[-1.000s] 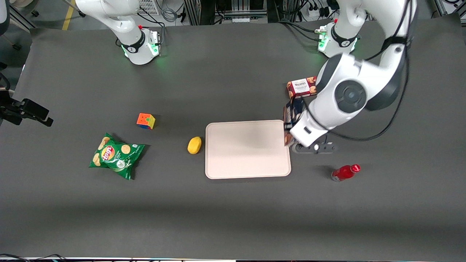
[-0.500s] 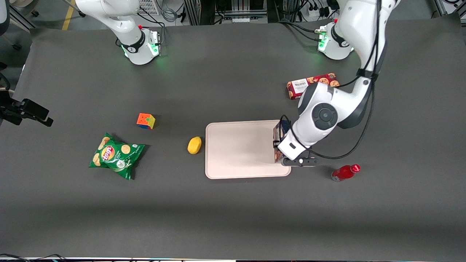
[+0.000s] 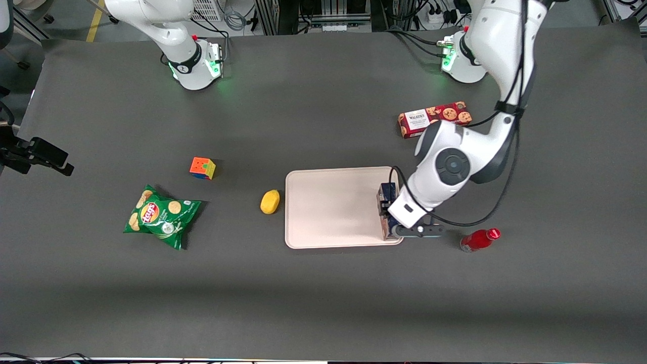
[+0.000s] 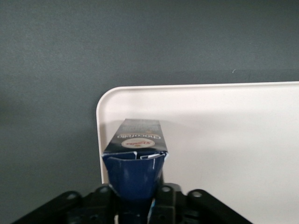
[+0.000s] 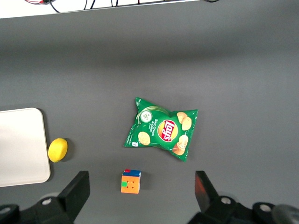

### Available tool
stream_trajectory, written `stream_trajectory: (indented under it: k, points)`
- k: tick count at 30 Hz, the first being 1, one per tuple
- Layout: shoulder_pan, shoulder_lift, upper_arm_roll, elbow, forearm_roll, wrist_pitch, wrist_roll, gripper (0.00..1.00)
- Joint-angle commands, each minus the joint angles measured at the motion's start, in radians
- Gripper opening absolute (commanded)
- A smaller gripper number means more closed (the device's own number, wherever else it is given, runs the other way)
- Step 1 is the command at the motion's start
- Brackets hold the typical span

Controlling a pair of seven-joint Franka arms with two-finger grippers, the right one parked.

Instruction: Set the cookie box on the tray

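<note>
A red box [image 3: 434,120] with a white label and cookie pictures lies flat on the dark table [image 3: 323,303], toward the working arm's end. A red bottle [image 3: 479,239] lies on its side, nearer the front camera than the red box. A yellow lemon [image 3: 270,201] sits mid-table. Toward the parked arm's end rest a colourful puzzle cube [image 3: 202,168] and, nearer the camera, a green chip bag [image 3: 160,216].

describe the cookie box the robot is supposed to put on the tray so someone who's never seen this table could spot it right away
Find the big pale tray mid-table. At its edge toward the working arm, the gripper holds the cookie box over the tray. It is a dark navy carton with a small white oval logo, unlike the red cookie box lying flat on the table farther from the front camera.
</note>
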Motion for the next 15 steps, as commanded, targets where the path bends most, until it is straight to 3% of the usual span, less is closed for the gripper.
stream_trajectory:
  k: [1, 9, 15]
  points:
    - [0.007, -0.160, 0.051, 0.019, 0.044, -0.180, -0.006, 1.00]
    - [0.014, -0.303, 0.163, 0.137, 0.134, -0.489, 0.014, 1.00]
    - [0.028, -0.367, 0.193, 0.162, 0.197, -0.644, 0.109, 1.00]
